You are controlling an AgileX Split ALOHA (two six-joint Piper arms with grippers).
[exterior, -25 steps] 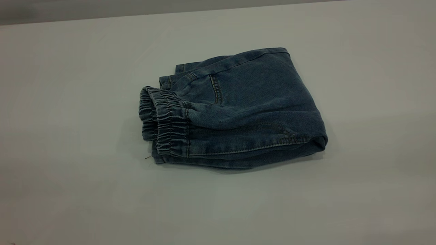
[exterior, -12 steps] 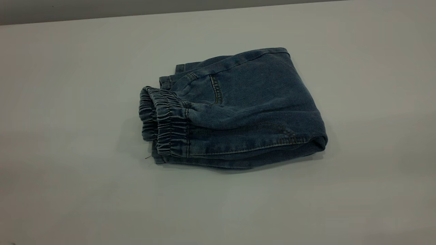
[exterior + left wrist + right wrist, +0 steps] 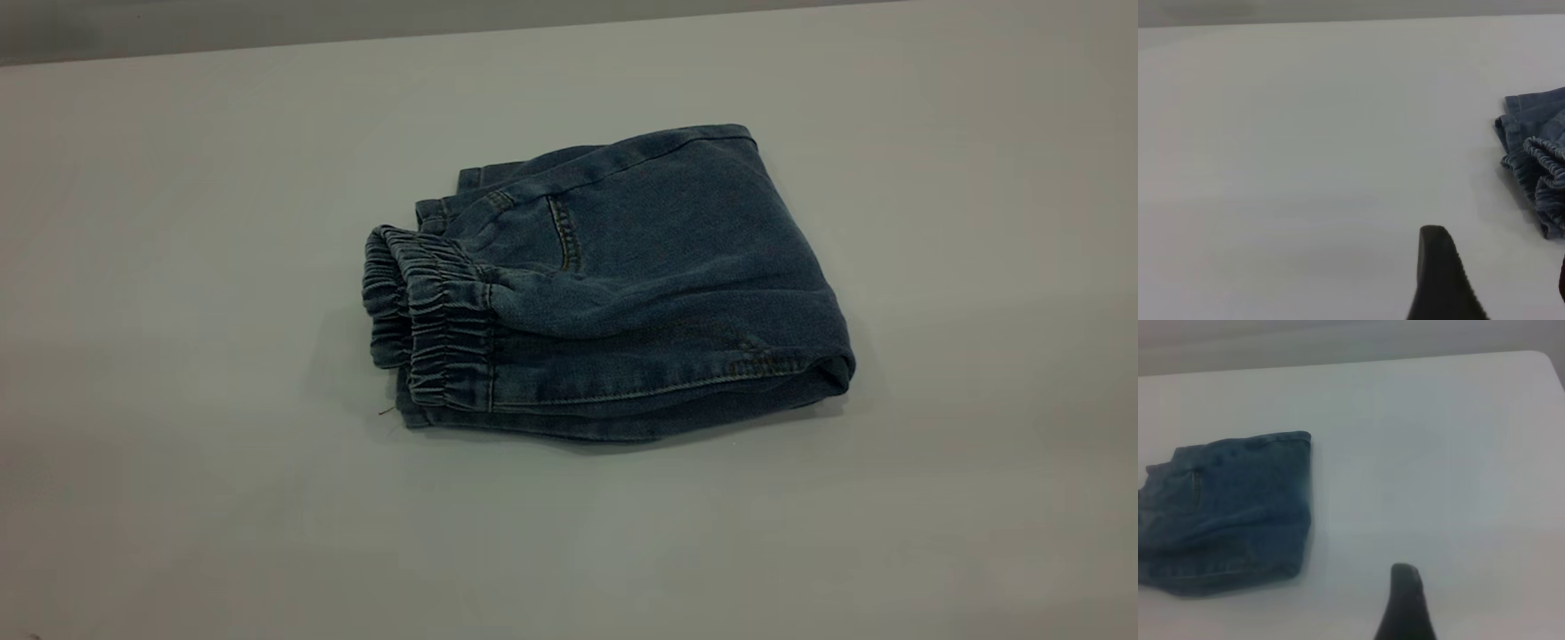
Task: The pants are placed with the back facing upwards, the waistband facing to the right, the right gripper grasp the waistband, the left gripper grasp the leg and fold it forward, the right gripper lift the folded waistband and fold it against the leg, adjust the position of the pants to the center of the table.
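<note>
The pants (image 3: pixel 613 293) lie folded into a compact bundle near the middle of the exterior frame, resting flat on the pale worktop (image 3: pixel 178 516), which runs well past them on every side. The waistband (image 3: pixel 431 324) sits at the left end of the bundle, its ruched elastic doubled over in two gathered ridges, while the folded edge of the denim closes the right end. On the upper face of the bundle I can see a back pocket seam running down towards the waistband, and a stitched hem line runs along the lower front edge. Neither of my arms shows in the exterior frame. In my left wrist view one black finger of my left gripper (image 3: pixel 1445 280) rises at the bottom centre and a sliver of the other shows at the right edge, both apart from the pants (image 3: pixel 1538 160), which peek in at the right edge with the gathered waistband (image 3: pixel 1548 167) facing it. In my right wrist view a single dark finger of my right gripper (image 3: pixel 1405 607) stands at the bottom, apart from the pants (image 3: pixel 1231 513) at the left. The left pair of jaws is partly open, but I cannot tell how the right pair is set; both are clear of the denim.
</note>
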